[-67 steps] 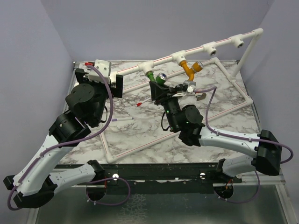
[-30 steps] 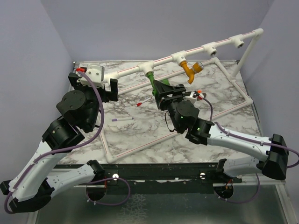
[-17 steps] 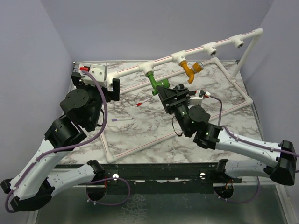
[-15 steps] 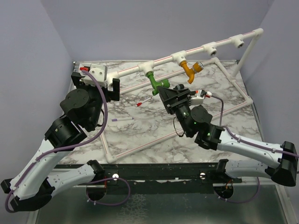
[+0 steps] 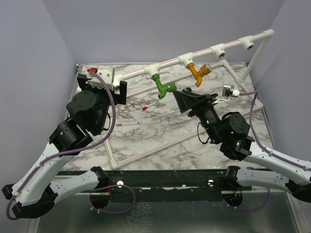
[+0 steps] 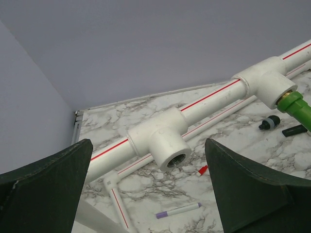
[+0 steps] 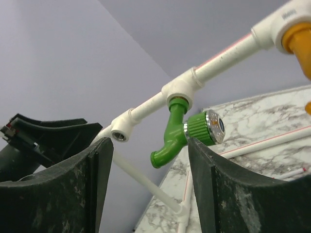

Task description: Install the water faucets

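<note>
From above, green faucet (image 5: 164, 87) and orange faucet (image 5: 198, 73) hang side by side from the pipe frame (image 5: 136, 73); right tool (image 5: 187, 100) — parted, empty — stands just clear. Left wrist view adds: left tool (image 6: 146, 145) wide, empty, facing a bare socket (image 6: 171, 158).

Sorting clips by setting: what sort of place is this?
Likely a robot test cell: plain walls around a marble-patterned table, a freestanding white pipe frame, green faucet and orange faucet fitted.

No readable text, number or brand on arms, faucets, pens, table. Only candidate: small grey marking on white T-socket (image 7: 284, 19) above orange faucet, at 1 o'clock in right wrist view, too blurred to read. Top and left wrist views: nothing legible.
</note>
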### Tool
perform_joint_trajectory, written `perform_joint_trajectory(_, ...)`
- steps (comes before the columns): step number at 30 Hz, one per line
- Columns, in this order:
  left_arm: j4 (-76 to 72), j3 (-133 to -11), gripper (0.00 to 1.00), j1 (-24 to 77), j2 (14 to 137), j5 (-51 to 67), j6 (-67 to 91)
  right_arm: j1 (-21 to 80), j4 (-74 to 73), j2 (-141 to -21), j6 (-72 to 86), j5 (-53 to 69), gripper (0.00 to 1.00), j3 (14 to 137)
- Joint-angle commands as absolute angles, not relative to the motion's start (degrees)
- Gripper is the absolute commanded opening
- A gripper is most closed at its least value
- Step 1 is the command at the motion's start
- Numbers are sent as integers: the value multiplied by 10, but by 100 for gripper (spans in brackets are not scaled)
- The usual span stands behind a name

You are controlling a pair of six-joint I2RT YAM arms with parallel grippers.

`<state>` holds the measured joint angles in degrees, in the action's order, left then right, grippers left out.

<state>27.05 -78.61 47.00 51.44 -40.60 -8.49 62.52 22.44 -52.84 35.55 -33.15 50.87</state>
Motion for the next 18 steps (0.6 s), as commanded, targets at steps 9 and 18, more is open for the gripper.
perform_joint_trajectory(9,267,-796,99,474,528,-424,-91,627,154,-523,-185,-146,78,579)
perform_joint_trajectory(18,267,-805,99,473,538,-429,-93,627,55,-538,-497,-36,86,595)
